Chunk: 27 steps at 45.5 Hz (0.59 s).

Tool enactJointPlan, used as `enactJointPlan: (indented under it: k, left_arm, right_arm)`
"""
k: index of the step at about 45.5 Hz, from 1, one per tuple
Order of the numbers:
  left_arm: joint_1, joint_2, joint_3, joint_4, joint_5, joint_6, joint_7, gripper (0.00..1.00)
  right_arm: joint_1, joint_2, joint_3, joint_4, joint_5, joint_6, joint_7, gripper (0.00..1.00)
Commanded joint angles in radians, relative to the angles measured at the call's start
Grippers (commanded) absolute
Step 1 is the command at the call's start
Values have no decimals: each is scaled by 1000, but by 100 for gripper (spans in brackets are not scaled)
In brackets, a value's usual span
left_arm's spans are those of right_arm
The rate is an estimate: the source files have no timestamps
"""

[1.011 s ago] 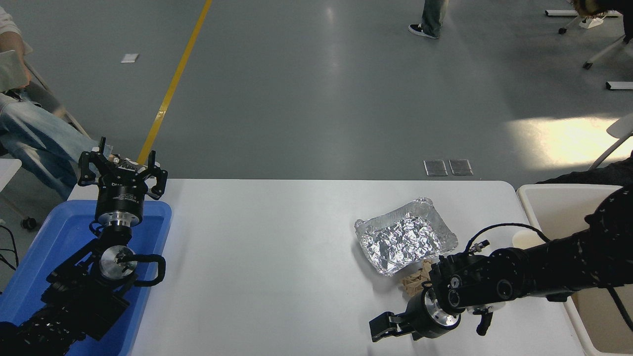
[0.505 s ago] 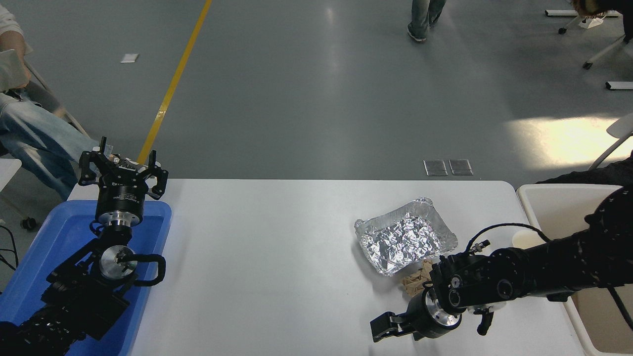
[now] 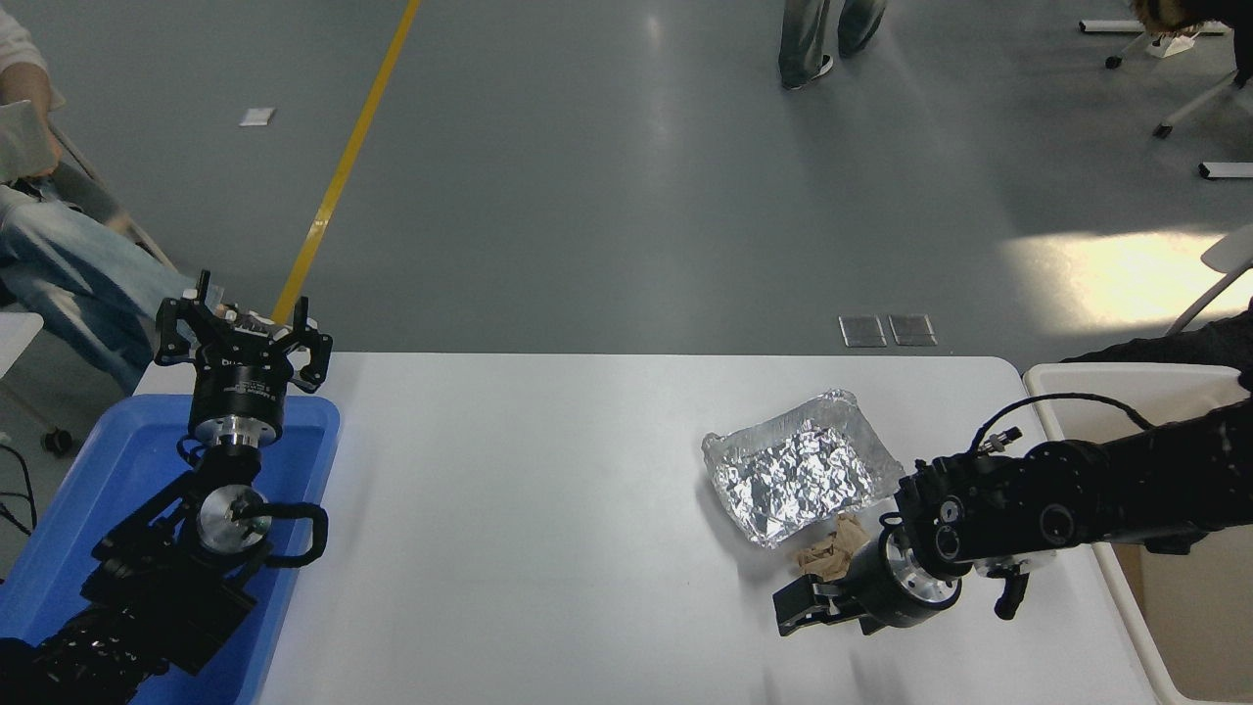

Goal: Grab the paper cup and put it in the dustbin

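The right arm (image 3: 1126,485) hides the cup; the bin (image 3: 1096,392) is cut off at the right edge.

So the counter (image 3: 548,509) is a plain white one with rounded far corners, mostly bare across the middle. Over on the left edge sits a blue plastic tray (image 3: 117,470), hanging partly off the side. Toward the right there's a crinkled silver foil tray (image 3: 798,465) lying at an angle, and touching its near edge is a crumpled brown paper wad (image 3: 830,551) (half tucked behind the black arm, so its full shape is hard to make out).
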Motion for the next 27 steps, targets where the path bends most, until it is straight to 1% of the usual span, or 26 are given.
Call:
enactJointPlan:
  k: [1, 6, 8, 11, 14, 18, 24, 27]
  left_arm:
    - [0, 0, 1, 0, 0, -2, 0, 99]
    - [0, -1, 0, 0, 0, -2, -2, 99]
    - [0, 0, 0, 0, 0, 0, 0, 99]
    - [0, 0, 0, 0, -2, 0, -2, 99]
    - [2, 0, 0, 0, -2, 0, -2, 99]
    - [2, -1, 0, 1, -2, 0, -3, 99]
    - [2, -1, 0, 0, -2, 0, -3, 99]
    - [2, -1, 0, 0, -2, 0, -3, 99]
  right_arm:
    - [347, -154, -114, 171, 18, 102, 2, 100]
    - [510, -154, -189, 213, 58, 121, 8, 100]
    - [609, -142, -237, 227, 107, 122, 8, 100]
    - [701, -110, -286, 243, 157, 132, 8, 100]
    - [777, -75, -332, 271, 196, 178, 10, 100]
    - [863, -51, -366, 319, 200, 242, 10, 100]
    - [947, -39, -397, 321, 199, 323, 10, 100]
    - [964, -19, -400, 321, 199, 336, 10, 100]
